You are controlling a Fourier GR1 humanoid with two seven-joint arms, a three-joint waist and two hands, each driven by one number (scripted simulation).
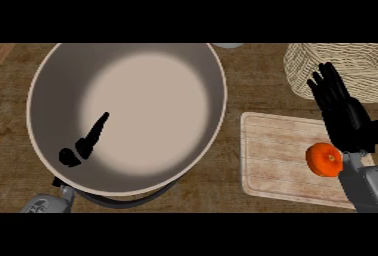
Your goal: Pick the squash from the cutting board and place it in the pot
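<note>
A round orange squash (323, 159) lies on the pale wooden cutting board (277, 155), near the board's right side. My right hand (341, 114) is open, fingers straight and pointing away from me. It hovers over the board's far right corner, and its wrist is just right of the squash, with nothing held. The large grey pot (140, 115) fills the left half of the view. My left hand (90, 139) shows only as black patches against the pot's lower left inside; the rest is hidden, and its grey forearm (46, 202) enters at the bottom left.
A woven wicker basket (325, 65) stands at the far right, behind the right hand. The pot's dark handle (125, 201) curves along its near rim. Brown wooden counter (255, 80) shows between the pot and the board.
</note>
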